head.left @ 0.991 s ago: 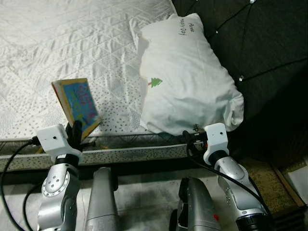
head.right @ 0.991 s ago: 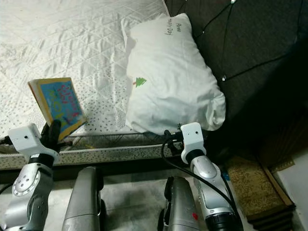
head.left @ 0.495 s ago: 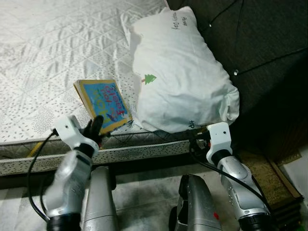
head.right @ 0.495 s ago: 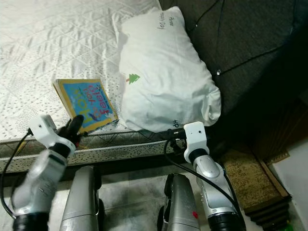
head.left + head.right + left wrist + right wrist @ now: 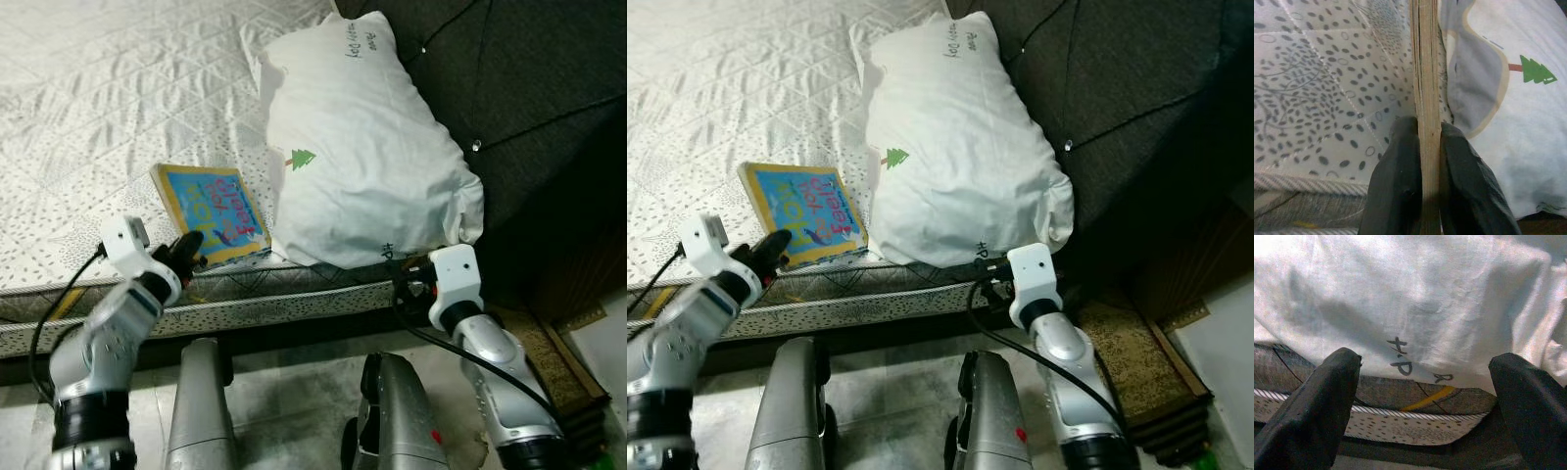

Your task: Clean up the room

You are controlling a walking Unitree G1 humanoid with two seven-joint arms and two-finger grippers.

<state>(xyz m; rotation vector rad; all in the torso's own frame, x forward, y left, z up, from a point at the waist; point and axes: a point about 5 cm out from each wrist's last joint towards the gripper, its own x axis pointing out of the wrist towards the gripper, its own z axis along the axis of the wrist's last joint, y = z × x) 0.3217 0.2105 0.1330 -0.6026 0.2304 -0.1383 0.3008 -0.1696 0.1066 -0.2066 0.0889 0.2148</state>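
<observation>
A book [image 5: 211, 212] with a blue cover and yellow border lies on the white bed [image 5: 98, 98] near its front edge, right beside a white pillow [image 5: 362, 157]. My left gripper [image 5: 186, 247] is shut on the book's near edge. In the left wrist view both fingers [image 5: 1400, 176] clamp the book [image 5: 1427, 73] edge-on, with the pillow [image 5: 1508, 98] close on one side. My right gripper [image 5: 1425, 377] is open at the mattress edge, just short of the pillow's [image 5: 1415, 298] front end, with nothing between its fingers.
A dark padded headboard [image 5: 529, 88] stands behind the pillow on the right. The dotted mattress rim [image 5: 274, 304] runs across in front of me. A brown mat [image 5: 534, 343] lies on the floor at the right. The bed's left part is bare quilt.
My left gripper has carried the book to the right, up against the pillow, and its arm now reaches in from further left. The right gripper has barely moved. The camera shifted slightly.
</observation>
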